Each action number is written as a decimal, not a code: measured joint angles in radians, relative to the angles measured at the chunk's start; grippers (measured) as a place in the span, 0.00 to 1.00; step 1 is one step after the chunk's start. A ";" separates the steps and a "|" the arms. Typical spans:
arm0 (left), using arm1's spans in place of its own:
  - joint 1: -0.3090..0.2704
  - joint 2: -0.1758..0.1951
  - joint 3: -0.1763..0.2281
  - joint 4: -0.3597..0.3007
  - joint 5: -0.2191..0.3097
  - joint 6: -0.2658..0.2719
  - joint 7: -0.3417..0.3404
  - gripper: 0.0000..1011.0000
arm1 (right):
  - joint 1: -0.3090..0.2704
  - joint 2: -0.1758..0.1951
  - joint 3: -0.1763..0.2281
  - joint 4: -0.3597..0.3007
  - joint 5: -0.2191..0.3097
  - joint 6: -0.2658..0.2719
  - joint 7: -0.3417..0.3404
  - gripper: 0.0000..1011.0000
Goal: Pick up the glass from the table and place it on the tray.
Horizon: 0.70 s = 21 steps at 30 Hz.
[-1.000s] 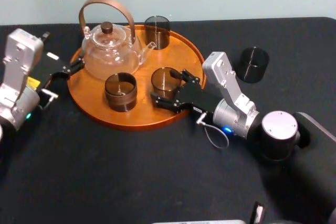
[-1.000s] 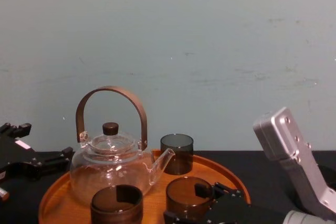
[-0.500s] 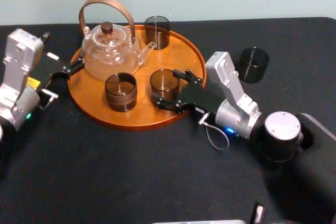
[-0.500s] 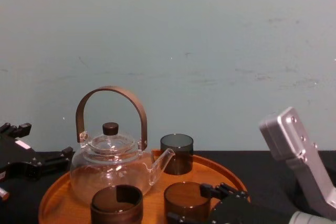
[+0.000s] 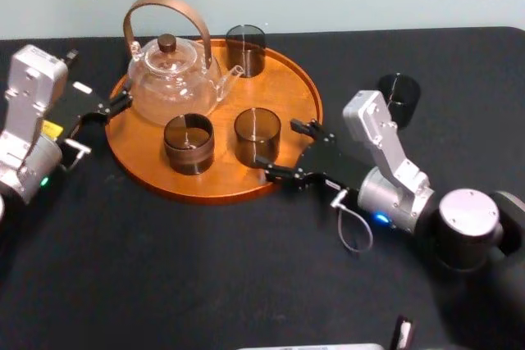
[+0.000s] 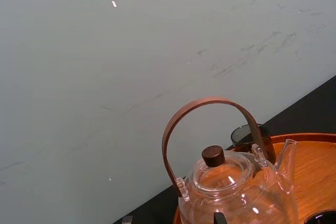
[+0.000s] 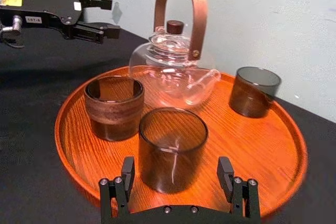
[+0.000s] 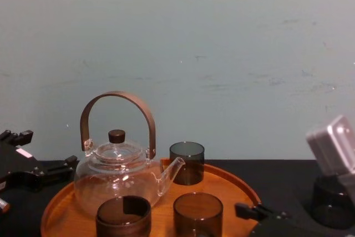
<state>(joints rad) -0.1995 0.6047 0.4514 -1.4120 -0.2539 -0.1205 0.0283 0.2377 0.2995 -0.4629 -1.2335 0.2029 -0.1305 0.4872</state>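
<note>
The smoky glass (image 5: 257, 135) stands upright on the round orange-brown tray (image 5: 293, 88), right of a wood-sleeved cup (image 5: 189, 143). My right gripper (image 5: 279, 145) is open at the tray's right front rim, just clear of the glass and holding nothing. In the right wrist view the glass (image 7: 172, 148) stands ahead of the spread fingers (image 7: 227, 174). In the chest view the glass (image 8: 198, 215) is at the tray's front. Another dark glass (image 5: 399, 94) stands on the black table (image 5: 164, 268), partly behind my right arm. My left gripper (image 5: 115, 106) is open at the tray's left edge.
A glass teapot (image 5: 171, 71) with a brown arched handle stands at the tray's back left. A third dark glass (image 5: 245, 49) stands at the tray's back rim. A pale wall runs behind the table.
My right gripper has drawn back from around the glass toward the front right, leaving it standing on the tray. The left arm has not moved.
</note>
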 joint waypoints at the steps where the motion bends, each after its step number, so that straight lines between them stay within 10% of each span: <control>1: 0.000 0.000 0.000 0.000 0.000 0.000 0.000 0.99 | -0.020 0.011 0.006 -0.027 -0.001 0.007 -0.013 0.99; 21: 0.000 0.000 0.000 0.000 0.000 0.000 0.000 0.99 | -0.244 0.125 0.212 -0.235 0.014 0.008 -0.152 0.99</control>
<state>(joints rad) -0.1995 0.6047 0.4514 -1.4119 -0.2539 -0.1205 0.0283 -0.0061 0.4242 -0.2508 -1.4681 0.2167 -0.1230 0.3353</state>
